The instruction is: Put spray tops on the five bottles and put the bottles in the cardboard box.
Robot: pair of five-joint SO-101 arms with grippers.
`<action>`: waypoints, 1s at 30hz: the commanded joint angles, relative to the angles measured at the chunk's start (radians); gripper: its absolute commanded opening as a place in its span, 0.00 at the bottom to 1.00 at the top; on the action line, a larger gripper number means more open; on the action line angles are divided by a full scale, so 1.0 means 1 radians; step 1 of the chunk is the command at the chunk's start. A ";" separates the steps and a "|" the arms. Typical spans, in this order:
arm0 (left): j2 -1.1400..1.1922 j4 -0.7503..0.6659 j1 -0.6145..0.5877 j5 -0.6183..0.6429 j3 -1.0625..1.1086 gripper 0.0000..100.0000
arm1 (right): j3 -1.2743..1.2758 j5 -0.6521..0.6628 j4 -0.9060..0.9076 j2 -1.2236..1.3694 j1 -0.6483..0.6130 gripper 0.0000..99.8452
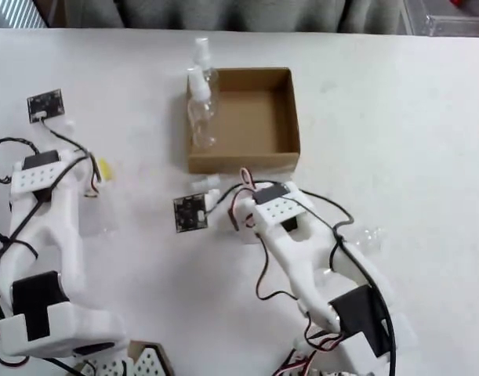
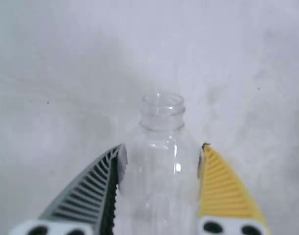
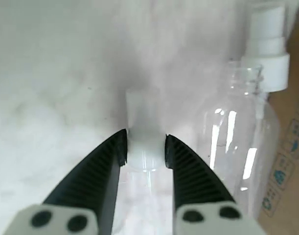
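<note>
The left gripper (image 2: pixel 162 148) is closed on the body of an uncapped bottle (image 2: pixel 161 115) near the left edge of the worktop (image 1: pixel 153 274), its neck left free, probably for capping. The right gripper (image 3: pixel 145 137) pinches a white spray top (image 3: pixel 143 110) just off the nearest corner of the cardboard box (image 1: pixel 243 163). Two capped bottles (image 1: pixel 200 110) crowd the box's left wall, inside or outside I cannot tell, and bare worktop lies between the arms.

clear bottle (image 2: pixel 161 147) uncapped, white spray top (image 3: pixel 145 134) loose, two capped bottles (image 1: pixel 201 110) by the (open) cardboard box (image 1: pixel 239 163).
</note>
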 commanded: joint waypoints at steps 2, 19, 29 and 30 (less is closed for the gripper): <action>-0.039 -0.020 0.001 0.006 -0.009 0.02 | -0.091 0.003 0.128 -0.044 0.021 0.02; -0.051 -0.034 0.027 0.006 0.021 0.02 | -0.330 -0.858 0.380 -0.446 0.285 0.02; -0.199 -0.046 0.090 0.006 0.127 0.02 | -0.330 -1.037 0.415 -0.524 0.341 0.02; -0.251 -0.063 0.108 0.006 0.166 0.02 | -0.330 -1.039 0.414 -0.524 0.341 0.02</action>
